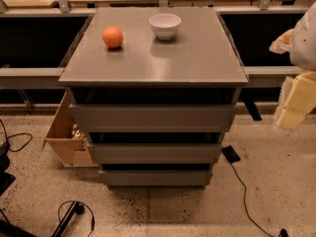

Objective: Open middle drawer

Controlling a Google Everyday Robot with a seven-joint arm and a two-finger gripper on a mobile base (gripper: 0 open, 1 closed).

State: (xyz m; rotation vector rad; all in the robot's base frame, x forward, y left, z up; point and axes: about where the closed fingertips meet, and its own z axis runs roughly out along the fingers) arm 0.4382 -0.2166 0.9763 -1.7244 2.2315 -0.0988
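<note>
The middle drawer (pixel 154 153) sits at the centre of the grey cabinet's three stacked fronts, below the taller upper front (pixel 152 117) and above the slimmer lowest front (pixel 155 177). Its flat panel looks pushed in, with only a dark slot showing along its top edge and nothing of its interior in sight.

The end effector (pixel 295 102) hangs at the right edge of the view, well apart from the cabinet and touching none of it. From the end effector, the middle drawer lies at roughly eight o'clock, off to the left and lower down. The cabinet's right corner stands between the two.

Only the cream-coloured lower part of the end effector and a pale, rounded stretch of the arm (pixel 307 33) above it are in view, the rest being cut off by the frame. The arm comes down from about one o'clock, and the cream part slants down toward seven o'clock over the speckled floor (pixel 276 181). Whether the end effector is wide or narrow I cannot tell, and it holds nothing that can be seen.

On the counter (pixel 197 58) atop the cabinet, an orange (pixel 112 36) rests toward ten o'clock and a white bowl (pixel 165 25) stands near twelve o'clock, the two apart. A cardboard box (pixel 64 132) sits just beside the cabinet's left side, and a black cable (pixel 242 186) trails across the floor at five o'clock
</note>
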